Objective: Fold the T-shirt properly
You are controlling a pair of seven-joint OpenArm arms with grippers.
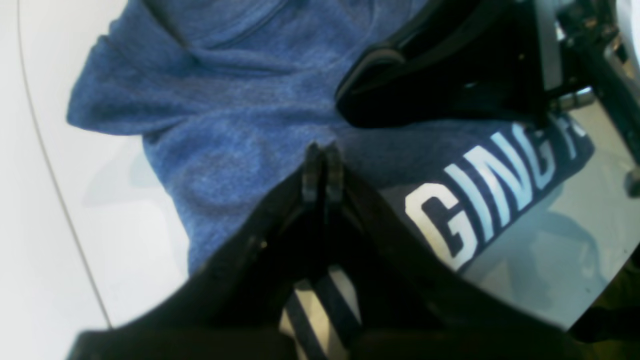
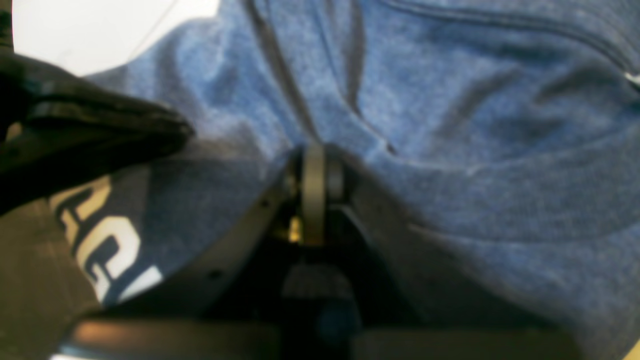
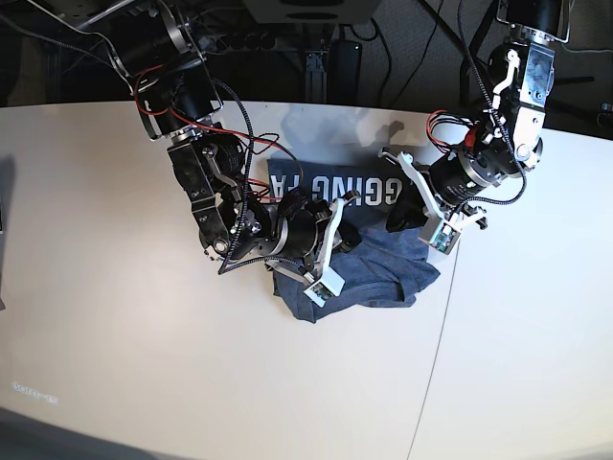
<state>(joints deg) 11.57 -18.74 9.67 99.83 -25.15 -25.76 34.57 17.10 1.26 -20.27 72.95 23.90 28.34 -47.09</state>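
The blue-grey T-shirt (image 3: 383,273) is held up by both my grippers over the middle of the white table (image 3: 144,364). A strip with white capitals (image 3: 359,192) is turned up along its far side. My left gripper (image 1: 322,150) is shut, tips holding the plain cloth (image 1: 225,125) beside the lettered fold (image 1: 480,200), which hangs above the table. My right gripper (image 2: 315,155) is shut too, and creases in the shirt (image 2: 450,150) run into its tips. In the base view the left gripper (image 3: 395,218) and right gripper (image 3: 352,222) nearly meet over the shirt. The right gripper's black fingers (image 1: 400,75) show in the left wrist view.
A thin seam (image 3: 431,364) runs across the table to the right of the shirt, also seen as the seam (image 1: 50,165) in the left wrist view. Cables and dark equipment (image 3: 316,48) stand behind the table's far edge.
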